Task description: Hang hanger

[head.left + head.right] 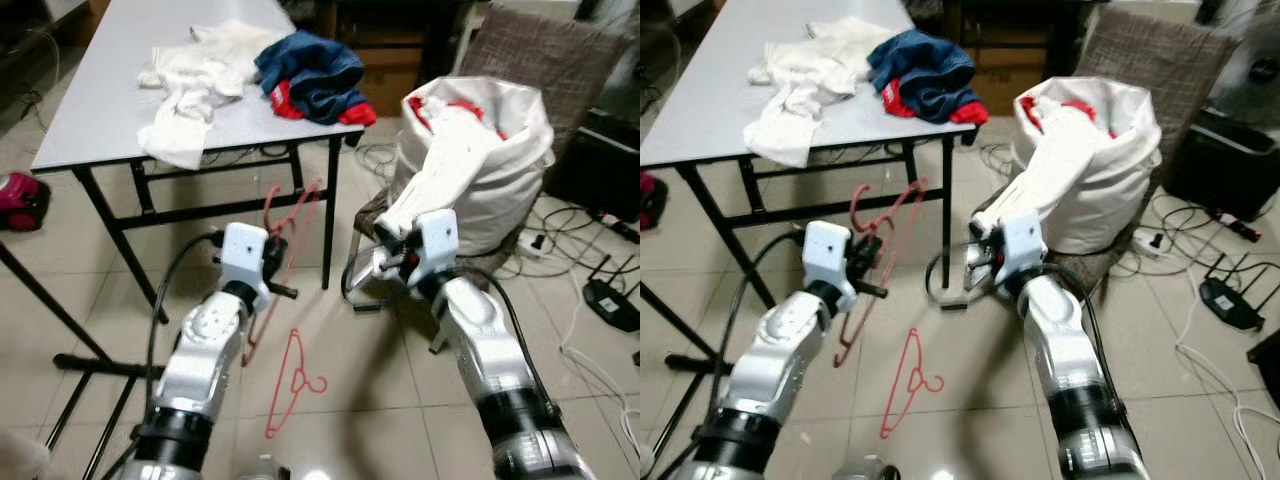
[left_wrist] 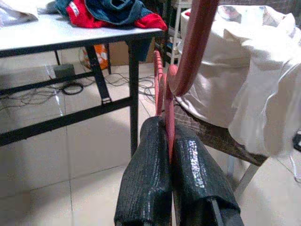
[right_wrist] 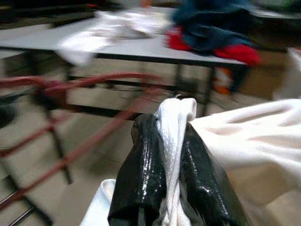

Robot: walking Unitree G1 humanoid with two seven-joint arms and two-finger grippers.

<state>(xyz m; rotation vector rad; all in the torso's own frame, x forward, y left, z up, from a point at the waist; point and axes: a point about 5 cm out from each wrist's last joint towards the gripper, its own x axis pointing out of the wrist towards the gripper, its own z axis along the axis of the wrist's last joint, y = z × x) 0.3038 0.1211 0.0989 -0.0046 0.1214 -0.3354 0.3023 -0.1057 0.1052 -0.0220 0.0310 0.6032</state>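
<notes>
Our left gripper is pinching a red hanger below the table's corner; our right gripper is clamping white cloth.

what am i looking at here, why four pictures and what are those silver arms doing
This is a walking humanoid robot seen through its own cameras. Two pictures come from the two eyes in its head, looking down at its silver arms; the other two come from a camera on each wrist, looking along that hand's black fingers.

The left hand is shut on a red hanger. The right hand is shut on a white garment that trails out of a white laundry bag. A second red hanger lies on the tiled floor between the arms. On the grey table sit a white pile of clothes and a blue and red pile.
</notes>
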